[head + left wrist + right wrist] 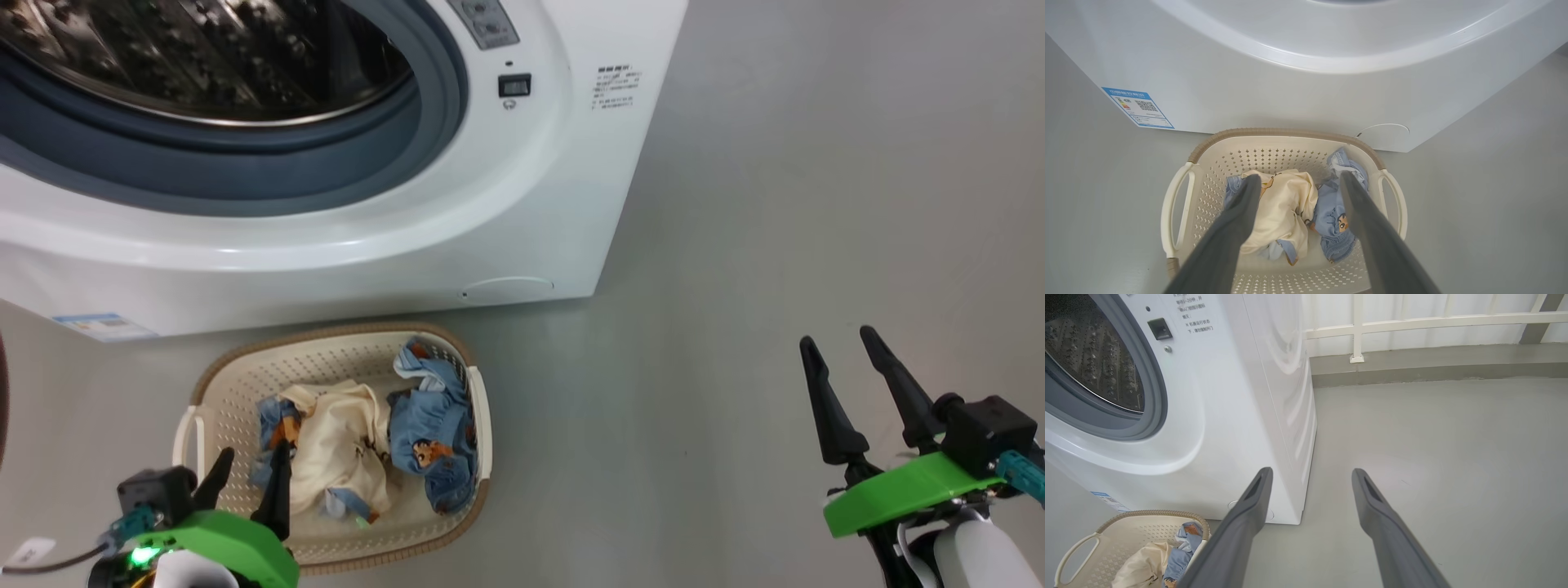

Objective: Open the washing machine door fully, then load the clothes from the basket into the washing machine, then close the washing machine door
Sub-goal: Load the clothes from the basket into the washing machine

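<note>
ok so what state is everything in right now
washing machine, mouth uncovered, visible part of drum empty
basket, upright on the floor, loaded
clothes, crumpled in the basket
left tool, open over the clothes, nothing gripped
right tool, open over the floor, empty

Bright, even, diffuse lighting is recorded. Soft glare is noted on the washing machine front, and faint shadows on the floor. Wrist views are bowed at the edges.

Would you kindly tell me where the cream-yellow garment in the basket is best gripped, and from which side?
Grip the cream-yellow garment at its raised, crumpled middle, coming down from above: it lies heaped between the blue bear-print pieces, and the basket walls block a sideways approach.
</note>
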